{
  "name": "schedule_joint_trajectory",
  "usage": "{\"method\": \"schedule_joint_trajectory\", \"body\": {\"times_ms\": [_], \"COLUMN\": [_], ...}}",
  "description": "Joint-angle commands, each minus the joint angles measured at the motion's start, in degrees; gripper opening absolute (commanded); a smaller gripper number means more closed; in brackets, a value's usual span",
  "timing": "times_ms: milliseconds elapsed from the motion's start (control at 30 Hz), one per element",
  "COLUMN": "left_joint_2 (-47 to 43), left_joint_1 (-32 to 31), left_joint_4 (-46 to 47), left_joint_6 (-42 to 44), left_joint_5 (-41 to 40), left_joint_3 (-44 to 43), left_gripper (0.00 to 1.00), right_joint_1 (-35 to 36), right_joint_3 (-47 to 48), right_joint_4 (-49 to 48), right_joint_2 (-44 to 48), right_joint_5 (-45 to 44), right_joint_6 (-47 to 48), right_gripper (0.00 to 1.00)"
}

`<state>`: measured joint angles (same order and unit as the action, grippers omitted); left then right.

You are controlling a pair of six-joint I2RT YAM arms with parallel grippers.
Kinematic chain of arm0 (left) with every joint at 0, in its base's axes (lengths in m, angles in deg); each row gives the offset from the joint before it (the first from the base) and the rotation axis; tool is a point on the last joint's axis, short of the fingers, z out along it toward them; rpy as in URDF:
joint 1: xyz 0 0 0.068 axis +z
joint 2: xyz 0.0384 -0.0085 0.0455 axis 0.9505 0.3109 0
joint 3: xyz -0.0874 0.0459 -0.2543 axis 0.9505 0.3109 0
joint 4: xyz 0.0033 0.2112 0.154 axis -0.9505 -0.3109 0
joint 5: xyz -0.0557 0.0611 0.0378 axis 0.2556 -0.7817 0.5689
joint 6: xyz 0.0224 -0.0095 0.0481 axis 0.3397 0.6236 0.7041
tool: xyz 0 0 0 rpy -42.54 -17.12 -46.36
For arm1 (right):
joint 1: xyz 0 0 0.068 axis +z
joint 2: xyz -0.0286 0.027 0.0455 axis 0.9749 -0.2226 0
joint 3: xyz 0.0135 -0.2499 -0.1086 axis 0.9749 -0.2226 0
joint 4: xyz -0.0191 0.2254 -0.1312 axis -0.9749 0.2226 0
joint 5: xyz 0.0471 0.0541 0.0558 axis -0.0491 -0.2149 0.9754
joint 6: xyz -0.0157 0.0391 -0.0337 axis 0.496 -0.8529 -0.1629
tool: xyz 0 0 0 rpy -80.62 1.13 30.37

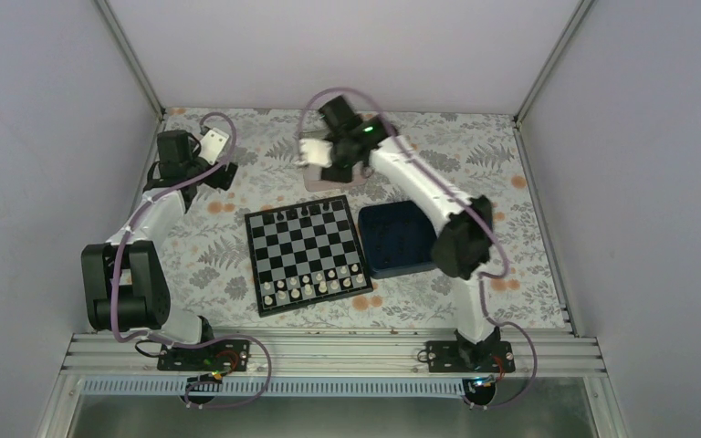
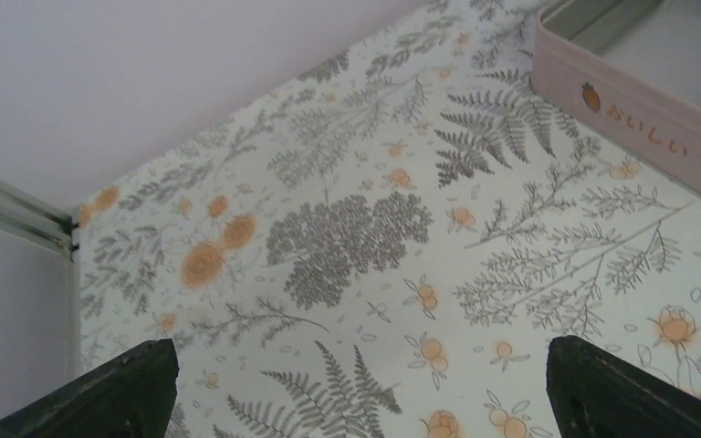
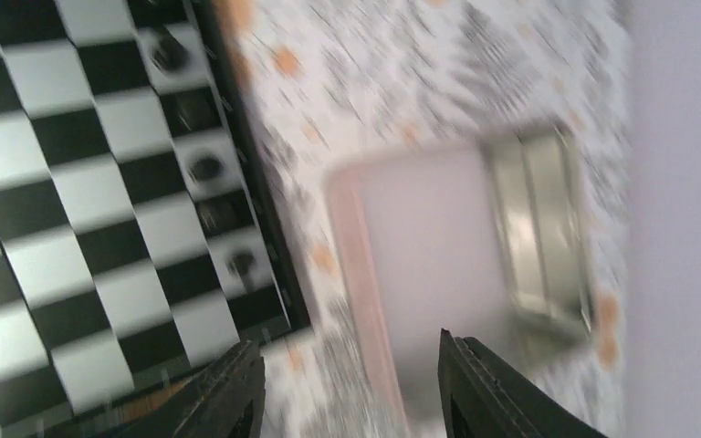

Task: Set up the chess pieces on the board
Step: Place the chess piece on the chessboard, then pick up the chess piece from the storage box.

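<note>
Right tool [image 3: 347,365] hangs parted and empty over the pink tray [image 3: 420,228] at the tabletop's far edge, just beyond the centred board [image 1: 306,254] with a few black pieces [image 1: 306,212] on its far row, so this looks like a fetch, with the next move calling for a clean pinch on another piece, while the left tool [image 2: 356,374] gapes wide, idle.

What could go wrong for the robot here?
The right gripper hangs open close to the far edge of the board, where the black chess pieces stand. A low sweep might topple them. Its camera view is blurred, so aiming at such tiny pieces beside the pink tray could miss.
</note>
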<state>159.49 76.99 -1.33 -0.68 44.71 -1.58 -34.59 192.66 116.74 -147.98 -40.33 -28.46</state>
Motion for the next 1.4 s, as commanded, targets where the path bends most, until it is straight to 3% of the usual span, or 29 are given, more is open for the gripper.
{"method": "schedule_joint_trajectory", "body": {"times_ms": [0, 233, 567, 700, 1367], "left_joint_2": [1.04, 3.92, 6.89, 6.81, 6.95], "left_joint_1": [-0.04, -2.07, -6.0, -6.18, -6.18], "left_joint_4": [-0.21, -1.04, -0.74, -0.92, -0.9], "left_joint_6": [1.05, 0.85, 0.38, 0.28, 0.14], "left_joint_5": [0.32, -1.36, -4.47, -5.44, -6.06], "left_joint_3": [-3.35, -6.91, -8.73, -8.72, -7.84], "left_gripper": [1.0, 1.0, 1.0, 1.0, 1.0], "right_joint_1": [-8.74, -17.53, -18.81, -19.02, -19.25], "right_joint_3": [-8.75, -29.94, -47.56, -49.98, -51.8], "right_joint_4": [5.19, 5.34, -2.76, -6.1, -5.84], "right_joint_2": [9.44, 22.56, 27.9, 26.57, 20.42], "right_joint_5": [2.33, 1.77, -0.49, -3.13, 1.14], "right_joint_6": [-1.55, -1.95, -4.5, -5.06, -4.86], "right_gripper": [0.51, 0.51, 0.52, 0.5, 0.37]}}
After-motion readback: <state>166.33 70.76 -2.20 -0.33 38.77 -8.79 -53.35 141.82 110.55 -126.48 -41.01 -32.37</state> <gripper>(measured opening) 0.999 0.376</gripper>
